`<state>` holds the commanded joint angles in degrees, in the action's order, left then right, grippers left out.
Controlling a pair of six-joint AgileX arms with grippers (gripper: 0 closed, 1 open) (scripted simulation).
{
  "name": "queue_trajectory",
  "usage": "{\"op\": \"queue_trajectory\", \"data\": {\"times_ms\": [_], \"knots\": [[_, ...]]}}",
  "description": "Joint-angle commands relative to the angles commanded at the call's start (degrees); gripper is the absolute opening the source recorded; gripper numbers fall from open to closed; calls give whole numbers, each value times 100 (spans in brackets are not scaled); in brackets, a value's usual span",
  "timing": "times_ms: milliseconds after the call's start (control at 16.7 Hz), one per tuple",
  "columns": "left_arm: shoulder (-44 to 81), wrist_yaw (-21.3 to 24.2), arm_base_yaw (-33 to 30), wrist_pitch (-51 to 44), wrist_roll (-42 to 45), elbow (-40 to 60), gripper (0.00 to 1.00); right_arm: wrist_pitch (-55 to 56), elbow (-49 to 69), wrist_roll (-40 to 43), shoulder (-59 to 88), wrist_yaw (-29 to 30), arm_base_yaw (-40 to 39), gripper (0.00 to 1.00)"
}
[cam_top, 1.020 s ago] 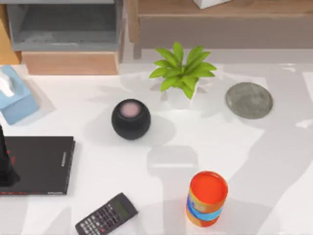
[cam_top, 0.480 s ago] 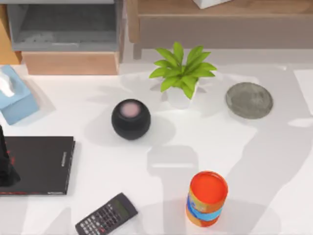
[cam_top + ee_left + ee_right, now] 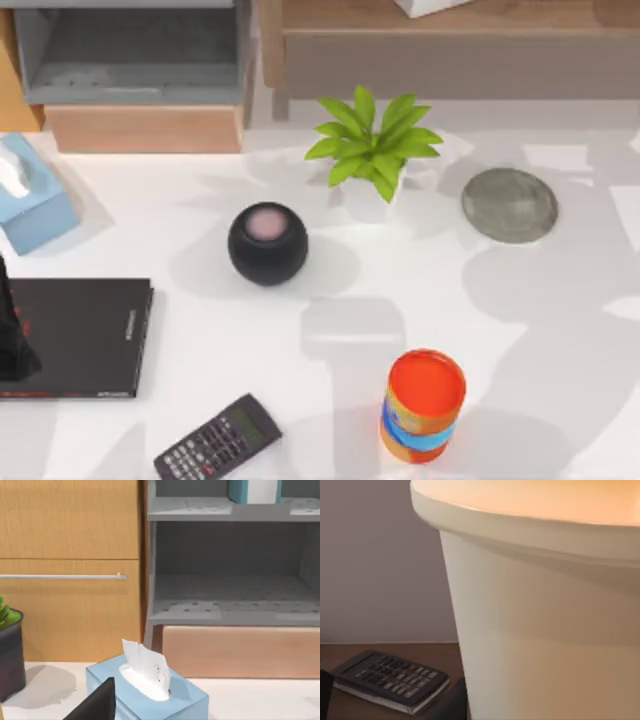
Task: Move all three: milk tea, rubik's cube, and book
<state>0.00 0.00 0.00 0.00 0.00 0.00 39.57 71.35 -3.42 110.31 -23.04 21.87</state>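
The book [image 3: 252, 490], teal with white page edges, stands on the grey shelf unit's upper shelf in the left wrist view. The milk tea and the rubik's cube are out of view. My left arm [image 3: 10, 330] rises dark at the table's left edge, over the flat black book [image 3: 75, 338]. A dark part of my left gripper [image 3: 97, 705] sits low in its wrist view, near the tissue box [image 3: 150, 690]. My right gripper [image 3: 390, 705] is open, its dark fingertips wide apart before a large cream pot [image 3: 545, 620] and a calculator [image 3: 390, 680].
On the white table stand a black round speaker [image 3: 267, 243], a green plant [image 3: 372, 150], a grey disc [image 3: 509, 205], an orange-and-blue can [image 3: 425, 405], a calculator [image 3: 218, 438] and a blue tissue box [image 3: 30, 195]. A grey shelf unit [image 3: 130, 50] lines the back left.
Shadows on the table's right side have shifted. The objects and my left arm have not moved.
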Motion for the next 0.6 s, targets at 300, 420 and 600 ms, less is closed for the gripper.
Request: {"op": "queue_trajectory", "data": {"times_ms": [300,420,600], "knots": [[0,0,0,0,0,0,100,284,-695,261,-466,110,199,0],[0,0,0,0,0,0,100,302,-746,280,-476,118,205,0],[0,0,0,0,0,0,100,291,-727,264,-450,113,175,0]]}}
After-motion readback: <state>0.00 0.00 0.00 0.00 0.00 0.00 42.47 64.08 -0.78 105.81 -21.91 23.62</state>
